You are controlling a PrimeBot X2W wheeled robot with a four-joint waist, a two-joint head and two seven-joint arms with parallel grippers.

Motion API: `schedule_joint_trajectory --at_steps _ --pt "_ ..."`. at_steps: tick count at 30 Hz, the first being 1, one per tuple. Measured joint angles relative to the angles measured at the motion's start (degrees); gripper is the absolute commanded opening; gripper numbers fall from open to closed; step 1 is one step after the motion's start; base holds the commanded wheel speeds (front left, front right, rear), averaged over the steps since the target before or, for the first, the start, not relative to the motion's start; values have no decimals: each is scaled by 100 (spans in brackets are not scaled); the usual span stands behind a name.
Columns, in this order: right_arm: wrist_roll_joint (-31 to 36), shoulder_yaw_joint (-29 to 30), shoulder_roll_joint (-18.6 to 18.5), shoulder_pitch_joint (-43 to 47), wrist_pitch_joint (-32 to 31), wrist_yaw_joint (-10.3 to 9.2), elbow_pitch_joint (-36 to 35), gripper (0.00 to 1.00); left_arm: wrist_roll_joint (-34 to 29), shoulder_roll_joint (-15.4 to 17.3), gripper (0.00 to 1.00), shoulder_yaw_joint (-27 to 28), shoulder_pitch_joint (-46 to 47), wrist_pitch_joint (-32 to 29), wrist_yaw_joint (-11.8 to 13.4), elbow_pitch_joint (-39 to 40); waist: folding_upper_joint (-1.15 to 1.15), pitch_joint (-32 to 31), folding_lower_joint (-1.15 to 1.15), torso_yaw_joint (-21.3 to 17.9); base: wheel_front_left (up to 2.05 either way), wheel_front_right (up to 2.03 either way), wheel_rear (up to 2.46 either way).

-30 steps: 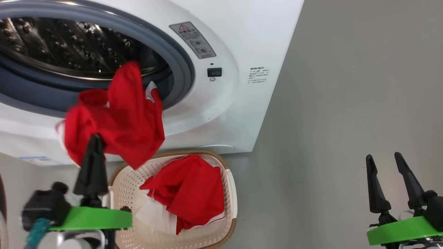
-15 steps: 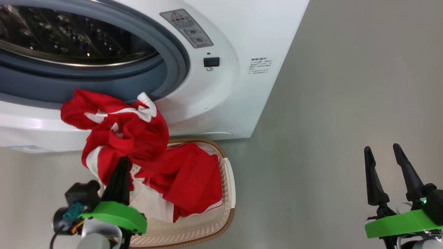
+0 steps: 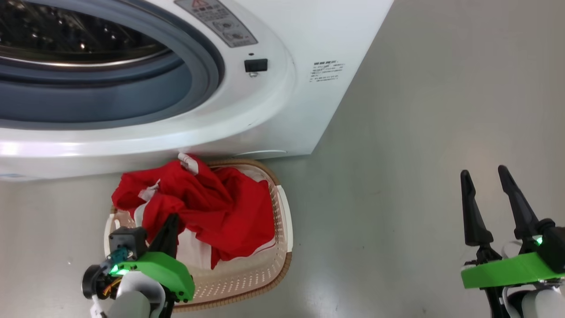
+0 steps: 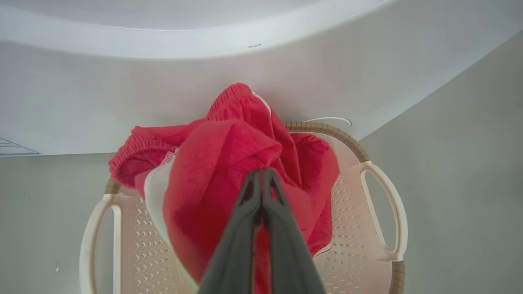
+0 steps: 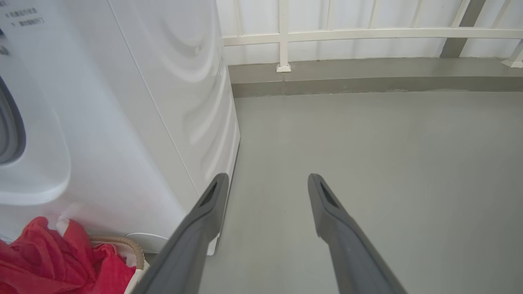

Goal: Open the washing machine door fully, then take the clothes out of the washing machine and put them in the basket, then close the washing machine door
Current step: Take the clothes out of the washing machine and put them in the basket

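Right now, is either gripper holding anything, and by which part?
The left gripper is shut on the clothes, pinching a bunched fold of red fabric above the basket. The right gripper is open and holds nothing.

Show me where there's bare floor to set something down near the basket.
Free: the grey floor between the cream perforated plastic basket, the white washing machine and the open right gripper. Crowded: the basket, heaped with red fabric clothes pinched by the left gripper.
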State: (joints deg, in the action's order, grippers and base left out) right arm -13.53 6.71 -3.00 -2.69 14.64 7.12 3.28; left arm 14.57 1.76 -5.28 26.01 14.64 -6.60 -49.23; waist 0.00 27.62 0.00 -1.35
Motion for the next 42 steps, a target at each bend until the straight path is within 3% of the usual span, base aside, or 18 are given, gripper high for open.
schedule_joint_trajectory --at_steps 13,23,24,26,27,30,33,42 --pt "0 -36 -3 -163 0 0 -67 100 7 -19 0 -301 725 0 -49 -1079 0 498 0 -25 0 0 0" --pt "0 -44 -12 -375 0 0 -132 100 67 -38 0 -291 1141 1 -51 -1434 0 795 0 -36 0 0 0" --pt "0 -43 -12 -376 0 0 -133 100 74 -38 3 -291 1167 1 -51 -1454 0 813 0 -35 0 0 0" --pt "0 -37 -12 -377 0 0 -132 100 87 -41 30 -291 1195 1 -51 -1477 0 831 0 -27 0 0 0" --pt "0 -36 -12 -377 0 0 -132 100 103 -42 39 -291 1198 1 -51 -1485 0 830 0 -22 0 0 0" --pt "0 -33 -14 -378 0 0 -132 100 115 -42 52 -286 1198 1 -51 -1488 0 813 0 -5 0 0 0" --pt "0 -33 -19 -379 0 0 -125 100 116 -42 97 -272 1198 1 -51 -1478 0 777 0 14 0 0 0" --pt "1 -41 -29 -377 0 0 -76 100 181 -45 100 -227 1129 1 -55 -1280 0 501 0 54 0 0 0"
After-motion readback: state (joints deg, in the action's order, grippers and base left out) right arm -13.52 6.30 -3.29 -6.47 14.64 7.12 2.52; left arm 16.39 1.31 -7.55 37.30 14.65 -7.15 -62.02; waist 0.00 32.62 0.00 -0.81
